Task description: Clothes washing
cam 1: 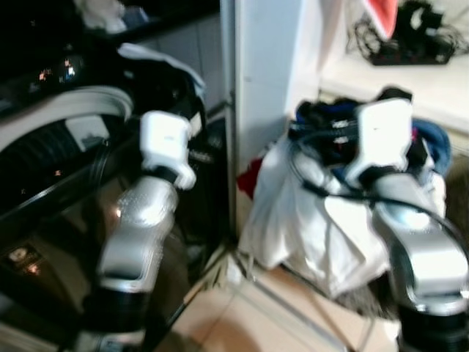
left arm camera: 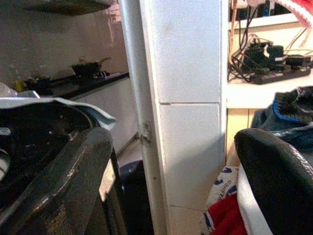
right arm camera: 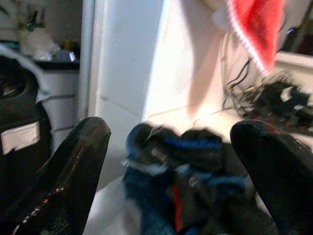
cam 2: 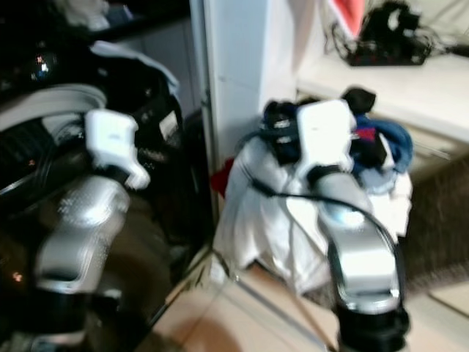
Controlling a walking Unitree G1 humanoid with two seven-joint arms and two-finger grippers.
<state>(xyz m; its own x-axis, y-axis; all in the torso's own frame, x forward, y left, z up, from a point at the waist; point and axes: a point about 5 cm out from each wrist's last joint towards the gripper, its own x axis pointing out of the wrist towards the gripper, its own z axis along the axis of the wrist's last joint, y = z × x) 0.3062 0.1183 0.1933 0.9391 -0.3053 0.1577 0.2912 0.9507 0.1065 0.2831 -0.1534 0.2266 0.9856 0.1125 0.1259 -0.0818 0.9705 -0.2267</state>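
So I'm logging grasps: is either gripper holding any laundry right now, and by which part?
Nothing is held. The right gripper is open before the clothes pile; the left gripper is open too.

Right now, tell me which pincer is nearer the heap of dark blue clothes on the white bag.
Right. The right pincer hovers open just before the blue clothes; the left pincer faces the white pillar, off to their left.
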